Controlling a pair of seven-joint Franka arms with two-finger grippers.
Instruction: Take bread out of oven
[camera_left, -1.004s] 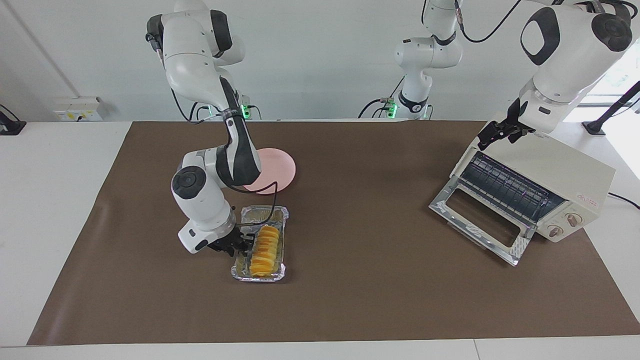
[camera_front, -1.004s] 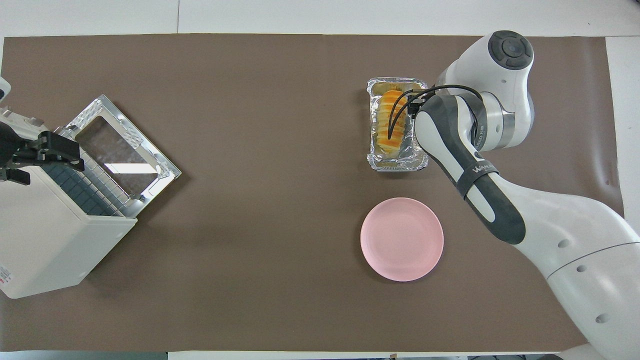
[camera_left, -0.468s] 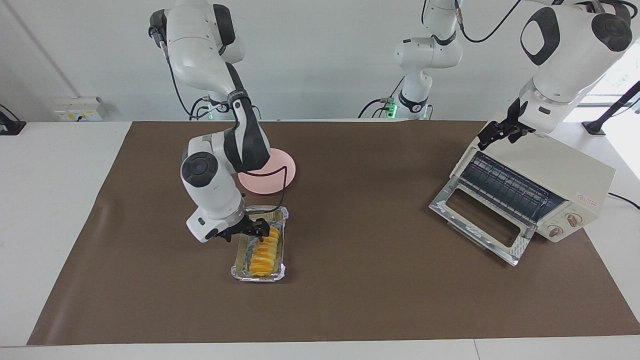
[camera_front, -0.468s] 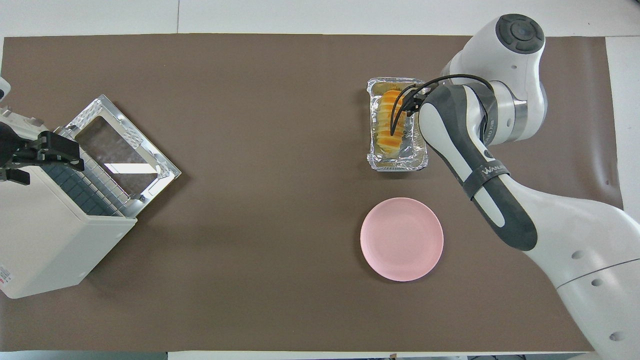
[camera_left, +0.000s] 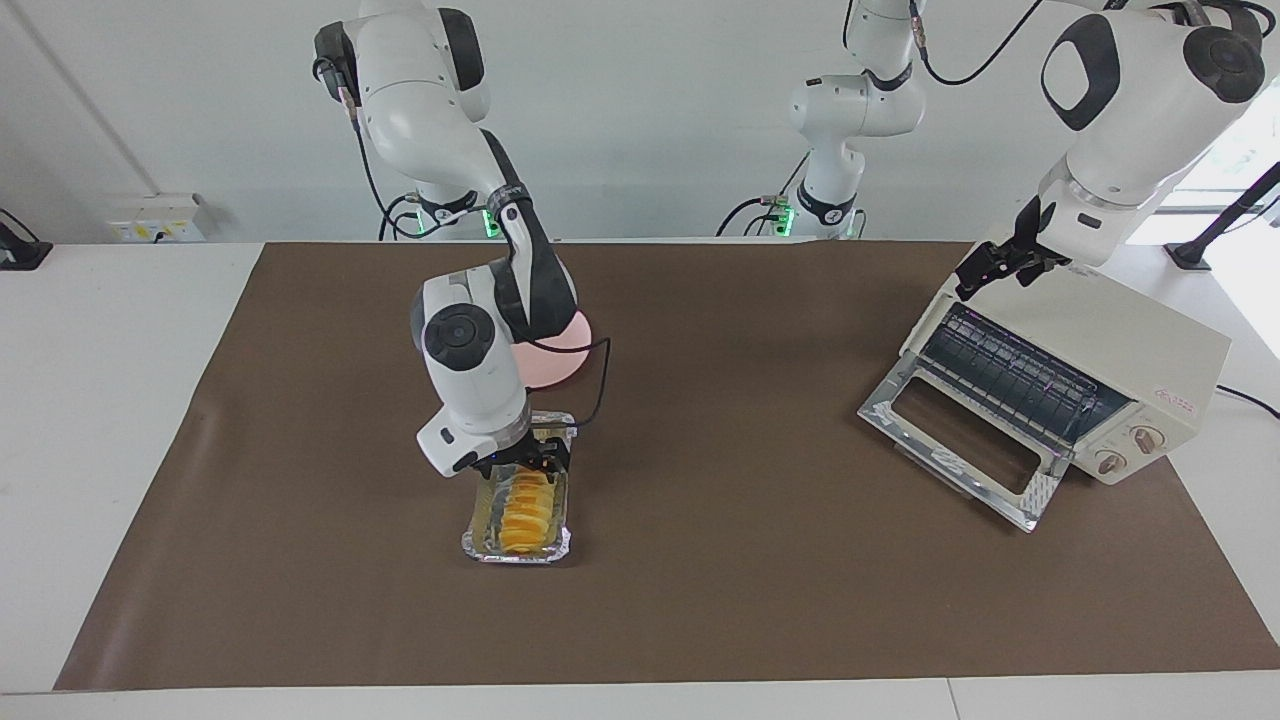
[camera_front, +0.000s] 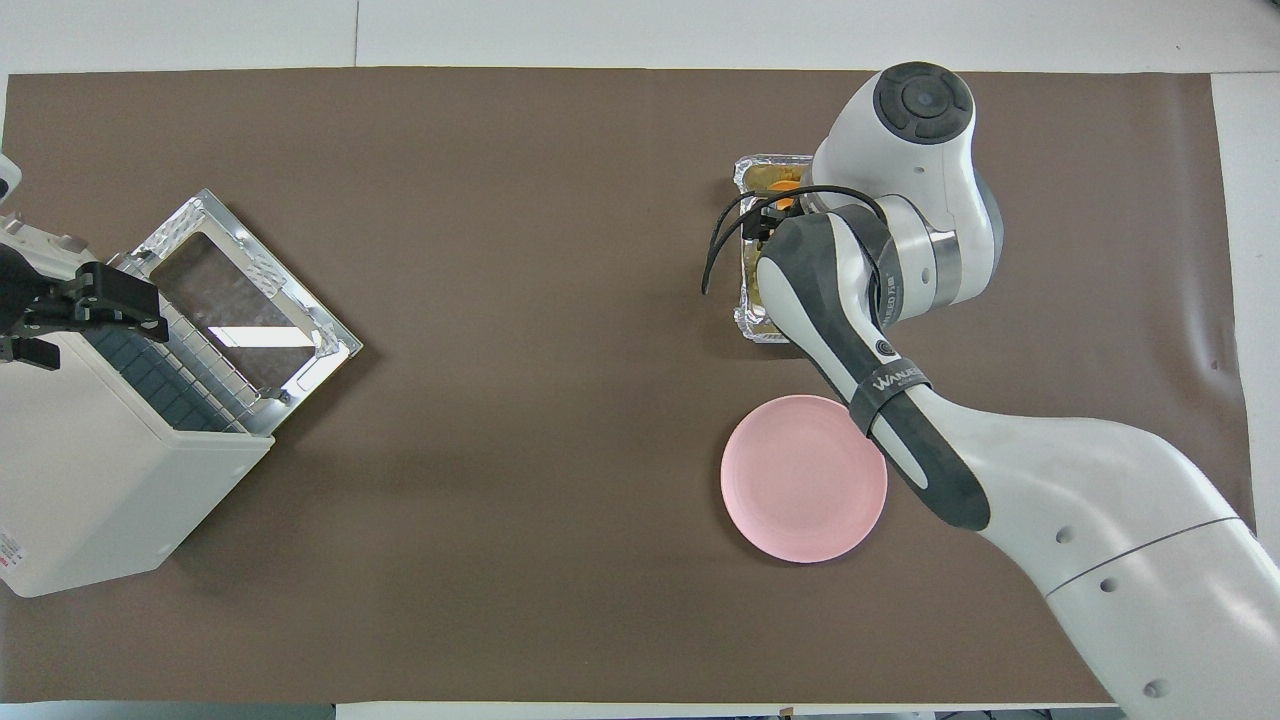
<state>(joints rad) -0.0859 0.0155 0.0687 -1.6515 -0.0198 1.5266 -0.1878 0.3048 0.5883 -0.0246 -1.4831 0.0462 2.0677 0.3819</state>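
Observation:
The bread (camera_left: 527, 515) lies in a silver foil tray (camera_left: 517, 549) on the brown mat. In the overhead view only an orange tip of the bread (camera_front: 783, 185) shows in the foil tray (camera_front: 752, 172); the right arm covers the remainder. My right gripper (camera_left: 530, 468) is low over the middle of the bread, open, with a finger on each side of the loaf. The oven (camera_left: 1130, 345) stands at the left arm's end with its glass door (camera_left: 955, 440) dropped open and its wire rack bare. My left gripper (camera_left: 985, 268) waits over the oven's top front edge.
A pink plate (camera_front: 803, 478) lies on the mat, nearer to the robots than the foil tray. The oven (camera_front: 90, 470) and its open door (camera_front: 245, 310) take up the left arm's end of the mat.
My right hand has risen a little, shifted a short way over the foil tray and opened fully. The left arm has not moved.

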